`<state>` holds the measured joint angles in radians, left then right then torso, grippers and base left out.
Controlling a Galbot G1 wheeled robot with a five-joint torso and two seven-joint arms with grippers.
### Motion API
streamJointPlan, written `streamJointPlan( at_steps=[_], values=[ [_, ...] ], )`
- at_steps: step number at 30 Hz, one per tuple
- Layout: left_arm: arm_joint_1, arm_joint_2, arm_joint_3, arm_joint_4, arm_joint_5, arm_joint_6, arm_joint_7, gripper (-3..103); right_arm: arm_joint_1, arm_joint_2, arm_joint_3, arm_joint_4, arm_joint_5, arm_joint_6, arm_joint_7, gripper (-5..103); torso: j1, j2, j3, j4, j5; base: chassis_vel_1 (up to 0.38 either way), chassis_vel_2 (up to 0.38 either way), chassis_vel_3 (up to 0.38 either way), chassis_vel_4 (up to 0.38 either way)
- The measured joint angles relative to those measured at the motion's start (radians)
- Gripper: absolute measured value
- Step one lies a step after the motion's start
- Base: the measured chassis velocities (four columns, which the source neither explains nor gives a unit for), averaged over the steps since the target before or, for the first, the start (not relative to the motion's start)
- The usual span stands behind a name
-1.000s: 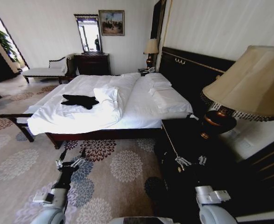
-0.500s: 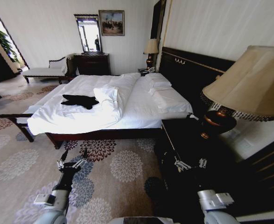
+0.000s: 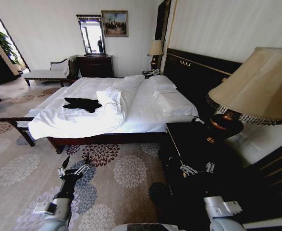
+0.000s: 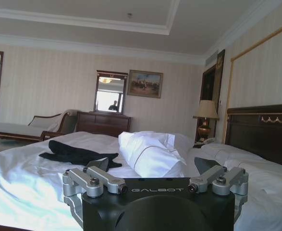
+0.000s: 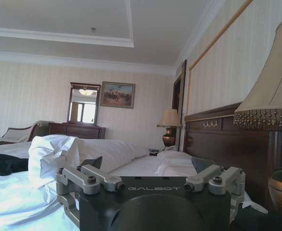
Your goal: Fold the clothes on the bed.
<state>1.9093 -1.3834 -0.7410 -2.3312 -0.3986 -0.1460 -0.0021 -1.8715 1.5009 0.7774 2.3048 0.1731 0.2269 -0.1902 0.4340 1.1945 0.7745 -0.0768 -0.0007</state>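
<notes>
With the black T-shirt [image 3: 82,104] lying crumpled near the foot of the bed [image 3: 145,108], well apart from both grippers, left [image 3: 74,168] and right [image 3: 196,169], which look spread wide and empty, the robot should approach squarely.

This is a furnished bedroom, likely in a hotel or a formal home. A large bed [image 3: 145,108] with white sheets, pillows and a tall dark headboard [image 3: 198,72] stands on floral carpet [image 3: 116,173], with a fringed table lamp [image 3: 256,86] on a dark nightstand [image 3: 189,144] beside it. Against the striped far wall are a dark dresser [image 3: 95,65] with a mirror [image 3: 90,33], a framed painting [image 3: 115,23] and a chaise longue [image 3: 47,72].
</notes>
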Motion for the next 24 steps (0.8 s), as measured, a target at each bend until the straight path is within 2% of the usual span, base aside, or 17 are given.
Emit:
streamJointPlan(
  at_steps=[24],
  values=[
    [-0.003,0.036,-0.011,0.01,-0.001,-0.011,0.011,100,0.001,0.032,-0.009,-0.017,-0.019,0.035,-0.008,100,0.0,0.0,0.0,-0.0001,-0.0001,-0.004,0.005,0.004,-0.004]
  ],
)
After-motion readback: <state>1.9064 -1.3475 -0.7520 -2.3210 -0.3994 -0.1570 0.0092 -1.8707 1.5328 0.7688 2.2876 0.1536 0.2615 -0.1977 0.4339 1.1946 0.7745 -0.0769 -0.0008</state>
